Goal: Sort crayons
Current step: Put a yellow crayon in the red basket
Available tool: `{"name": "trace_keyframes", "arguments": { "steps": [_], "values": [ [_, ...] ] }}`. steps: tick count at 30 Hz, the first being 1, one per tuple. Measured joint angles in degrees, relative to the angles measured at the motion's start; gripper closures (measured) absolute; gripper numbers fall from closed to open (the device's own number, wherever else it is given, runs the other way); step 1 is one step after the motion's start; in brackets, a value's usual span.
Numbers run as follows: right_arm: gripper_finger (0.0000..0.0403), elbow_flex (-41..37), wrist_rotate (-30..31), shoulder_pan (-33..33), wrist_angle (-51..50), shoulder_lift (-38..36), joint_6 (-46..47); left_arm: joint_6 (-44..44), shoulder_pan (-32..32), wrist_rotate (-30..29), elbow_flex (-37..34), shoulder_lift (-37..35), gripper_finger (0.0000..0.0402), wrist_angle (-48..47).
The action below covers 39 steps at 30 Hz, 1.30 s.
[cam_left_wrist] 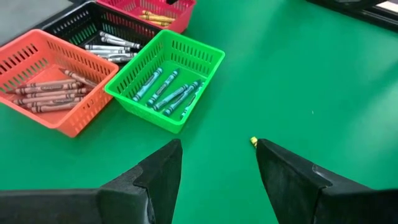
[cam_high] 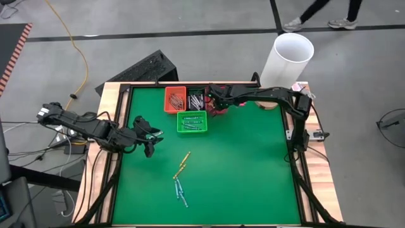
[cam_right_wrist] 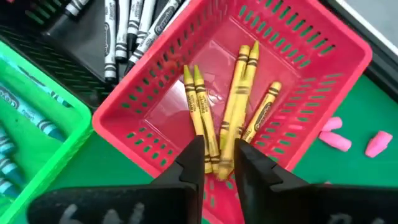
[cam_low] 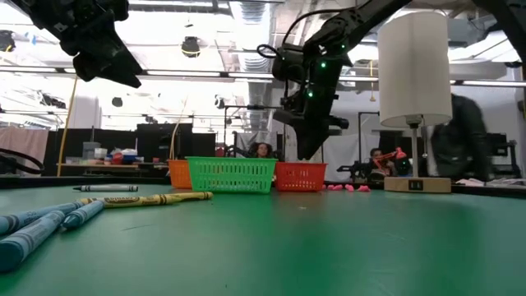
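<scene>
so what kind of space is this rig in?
Probably an open lab or workshop floor, not a home. The green table stands on bare grey floor with a yellow cable, and the low view shows exposed ceiling ducting with people seated at benches behind.

Red basket (cam_high: 217,109) largely hidden under right gripper (cam_high: 214,95) in high view, yellow crayons' (cam_right_wrist: 225,122) lower ends covered by its fingers (cam_right_wrist: 194,163) in right wrist view, whether they still pinch one unclear, blue crayons (cam_low: 34,230) blurred and cropped in low view
</scene>
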Motion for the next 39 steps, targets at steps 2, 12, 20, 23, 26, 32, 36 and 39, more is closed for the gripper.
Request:
{"name": "trace_keyframes", "arguments": {
  "steps": [2,12,20,23,26,32,36,39],
  "values": [
    [0.0317,0.0,-0.88,0.0,-0.08,-0.28,-1.45,-0.02,0.01,-0.32,0.0,0.0,0.0204,-0.01],
    [0.0316,1.22,-31.56,7.69,3.98,-4.65,-14.76,0.0,0.01,-0.54,0.0,0.0,0.0204,0.06],
    [0.0315,1.09,-31.67,23.0,19.74,-3.52,-29.75,0.02,0.01,-0.93,0.0,0.0,0.0204,0.52],
    [0.0315,0.98,-24.7,27.14,24.77,-1.05,-38.06,0.02,0.01,-0.93,0.0,0.02,0.0204,0.52],
    [0.0315,0.96,-21.22,29.15,28.31,1.4,-43.04,0.0,0.01,-0.79,0.0,0.0,0.0204,0.46],
    [0.0315,0.98,-20.82,28.57,30.96,6.57,-46.78,-0.04,0.01,-0.72,0.0,0.0,0.0204,0.24],
    [0.0315,0.98,-20.82,27.29,33.3,9.62,-47.05,-0.04,-0.01,-0.74,0.0,0.02,0.0204,0.24],
    [0.0315,0.97,-20.96,26.49,35.2,11.2,-47.54,0.0,0.01,-0.74,0.0,0.02,0.0204,0.19]
  ]
}}
